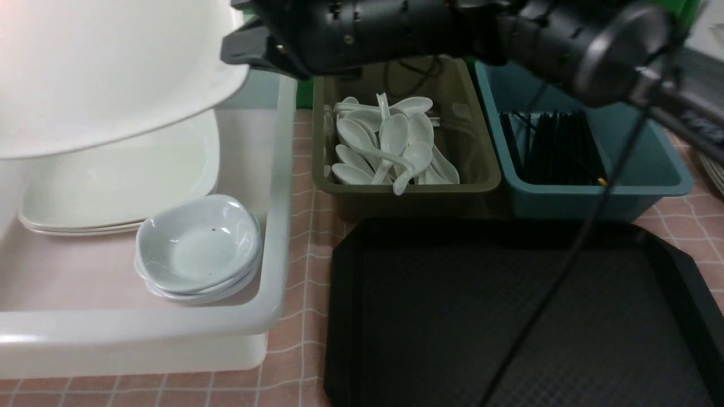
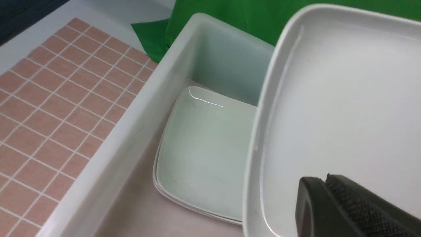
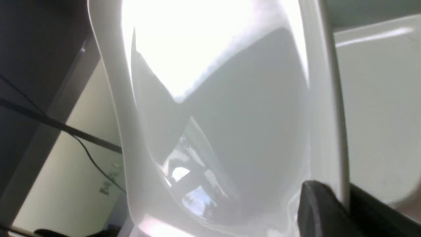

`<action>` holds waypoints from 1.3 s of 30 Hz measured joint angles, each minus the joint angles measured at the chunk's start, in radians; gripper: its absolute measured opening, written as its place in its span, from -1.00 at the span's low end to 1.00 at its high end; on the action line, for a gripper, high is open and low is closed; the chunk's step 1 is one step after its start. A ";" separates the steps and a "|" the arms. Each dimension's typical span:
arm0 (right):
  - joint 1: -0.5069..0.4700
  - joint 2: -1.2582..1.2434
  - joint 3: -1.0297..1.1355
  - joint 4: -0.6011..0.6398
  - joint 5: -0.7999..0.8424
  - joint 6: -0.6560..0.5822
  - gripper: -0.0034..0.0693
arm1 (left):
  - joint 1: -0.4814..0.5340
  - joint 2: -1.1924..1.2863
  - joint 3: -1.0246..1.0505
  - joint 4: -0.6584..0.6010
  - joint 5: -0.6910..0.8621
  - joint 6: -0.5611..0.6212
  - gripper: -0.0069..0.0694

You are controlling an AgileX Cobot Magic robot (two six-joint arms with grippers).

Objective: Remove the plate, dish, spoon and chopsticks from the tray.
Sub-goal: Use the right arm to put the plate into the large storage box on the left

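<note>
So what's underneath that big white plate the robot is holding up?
A white bin with a stack of similar square plates lying in it, and stacked small dishes nearer the front. The plate itself covers the bin's far left part, which cannot be seen.

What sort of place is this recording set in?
Likely a canteen dish-return station: an olive bin of soup spoons, a blue bin of chopsticks, a white tub of stacked plates, beside a black tray.
</note>
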 joint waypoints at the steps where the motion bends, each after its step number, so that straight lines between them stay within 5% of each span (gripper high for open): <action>1: 0.007 0.060 -0.075 -0.003 -0.006 0.030 -0.72 | 0.000 0.000 0.000 -0.001 0.000 0.001 -0.76; 8: 0.037 0.349 -0.424 -0.159 -0.027 0.288 -0.72 | 0.001 0.000 0.000 -0.003 0.005 0.016 -0.73; 16: 0.062 0.405 -0.469 -0.348 -0.053 0.449 -0.71 | 0.001 0.000 0.000 -0.033 0.007 0.052 -0.70; 27: 0.112 0.417 -0.472 -0.465 -0.102 0.463 -0.67 | 0.001 0.000 0.000 -0.045 0.007 0.072 -0.67; 33: 0.120 0.420 -0.472 -0.509 -0.122 0.475 -0.37 | 0.001 0.000 0.000 -0.046 0.010 0.079 -0.65; 39: 0.120 0.420 -0.473 -0.524 -0.129 0.475 -0.35 | 0.001 0.000 0.000 -0.046 0.010 0.094 -0.63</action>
